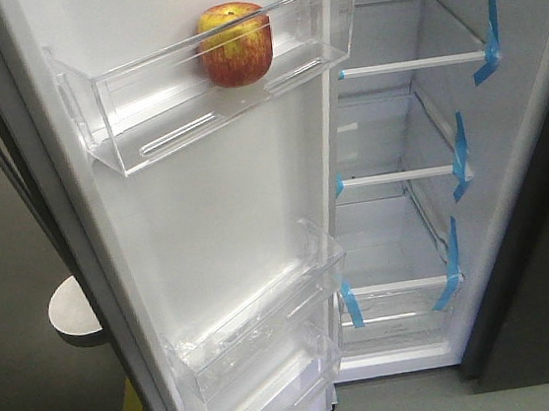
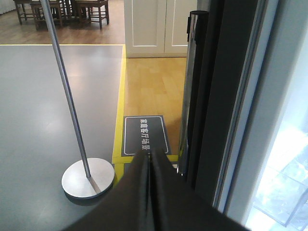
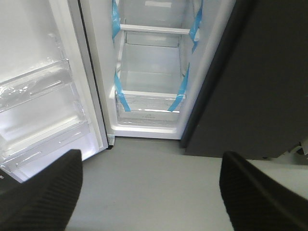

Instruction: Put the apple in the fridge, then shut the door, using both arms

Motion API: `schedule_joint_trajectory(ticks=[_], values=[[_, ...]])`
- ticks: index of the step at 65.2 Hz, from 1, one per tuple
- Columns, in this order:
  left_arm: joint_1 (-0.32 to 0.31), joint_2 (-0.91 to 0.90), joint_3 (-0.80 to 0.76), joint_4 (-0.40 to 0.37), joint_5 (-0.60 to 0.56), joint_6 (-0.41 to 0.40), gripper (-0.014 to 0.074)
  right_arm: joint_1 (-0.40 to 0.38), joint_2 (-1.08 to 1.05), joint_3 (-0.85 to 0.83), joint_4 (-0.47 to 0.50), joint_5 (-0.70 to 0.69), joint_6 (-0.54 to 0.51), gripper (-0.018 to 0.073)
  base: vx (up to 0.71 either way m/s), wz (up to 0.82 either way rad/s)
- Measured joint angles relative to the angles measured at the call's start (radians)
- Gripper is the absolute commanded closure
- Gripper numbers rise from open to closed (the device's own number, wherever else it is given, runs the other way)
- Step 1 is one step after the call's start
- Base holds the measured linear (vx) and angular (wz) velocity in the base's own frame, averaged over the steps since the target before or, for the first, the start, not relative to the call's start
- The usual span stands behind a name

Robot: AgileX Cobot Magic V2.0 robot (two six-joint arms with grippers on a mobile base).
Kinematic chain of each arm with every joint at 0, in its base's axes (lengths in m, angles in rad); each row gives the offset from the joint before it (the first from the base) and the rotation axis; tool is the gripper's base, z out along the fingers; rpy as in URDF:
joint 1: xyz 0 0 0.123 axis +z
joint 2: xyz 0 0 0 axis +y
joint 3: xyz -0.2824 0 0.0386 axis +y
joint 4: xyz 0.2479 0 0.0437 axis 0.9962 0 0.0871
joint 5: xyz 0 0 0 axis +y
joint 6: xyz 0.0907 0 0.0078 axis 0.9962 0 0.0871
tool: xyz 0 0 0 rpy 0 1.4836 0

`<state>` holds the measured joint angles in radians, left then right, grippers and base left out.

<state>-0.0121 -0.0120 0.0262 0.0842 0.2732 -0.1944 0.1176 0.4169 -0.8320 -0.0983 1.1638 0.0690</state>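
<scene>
Open fridge (image 1: 388, 153) viewed close from above in front, outer edge of the door (image 2: 211, 96) viewed downward from the left wrist, fridge foot viewed low from the right wrist, lower shelves (image 3: 149, 94) shared with the front view.

My left gripper (image 2: 148, 158) is plain matte black, basically two long smooth wedges that taper down to a thin tip, a bit blurry up close. The right gripper (image 3: 151, 161) looks chunkier: wide black fingers (image 3: 43, 195) with rounded corners and a fine ribbed, grippy texture all over.
</scene>
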Motion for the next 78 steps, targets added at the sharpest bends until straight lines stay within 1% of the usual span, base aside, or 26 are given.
schedule_joint_trajectory(ticks=[28, 39, 44, 49, 52, 57, 61, 69, 75, 78], values=[[0.0, 0.0, 0.0, -0.007, -0.001, -0.001, 0.0602, 0.0, 0.0, 0.0, 0.0, 0.005, 0.0, 0.0, 0.0, 0.0], [0.0, 0.0, 0.0, -0.084, -0.002, -0.037, 0.0602, 0.0, 0.0, 0.0, 0.0, 0.006, -0.001, 0.0, 0.0, 0.0], [0.0, 0.0, -0.001, -0.133, -0.002, -0.045, 0.0602, 0.0, 0.0, 0.0, 0.001, 0.006, -0.001, 0.0, 0.0, 0.0], [0.0, 0.0, -0.034, -0.175, -0.002, -0.046, 0.0602, 0.0, 0.0, 0.0, 0.001, 0.006, -0.001, 0.0, 0.0, 0.0], [0.0, 0.0, -0.07, -0.18, -0.003, -0.042, 0.0602, 0.0, 0.0, 0.0, 0.001, 0.008, -0.001, 0.0, 0.0, 0.0], [0.0, 0.007, -0.174, -0.152, 0.002, -0.011, 0.0602, 0.0, 0.0, 0.0, 0.001, 0.012, -0.001, 0.0, 0.0, 0.0], [0.0, 0.045, -0.271, -0.108, 0.029, 0.012, 0.0602, 0.0, 0.0, 0.0, 0.001, 0.013, -0.001, 0.0, 0.0, 0.0], [0.0, 0.214, -0.48, -0.015, 0.158, 0.026, 0.0602, 0.0, 0.0, 0.0, 0.001, 0.014, -0.001, 0.0, 0.0, 0.0], [0.0, 0.36, -0.615, 0.016, 0.255, 0.027, 0.0602, 0.0, 0.0, 0.0, 0.001, 0.014, -0.001, 0.0, 0.0, 0.0], [0.0, 0.411, -0.659, 0.021, 0.276, 0.027, 0.0602, 0.0, 0.0, 0.0, 0.001, 0.014, -0.001, 0.0, 0.0, 0.0]])
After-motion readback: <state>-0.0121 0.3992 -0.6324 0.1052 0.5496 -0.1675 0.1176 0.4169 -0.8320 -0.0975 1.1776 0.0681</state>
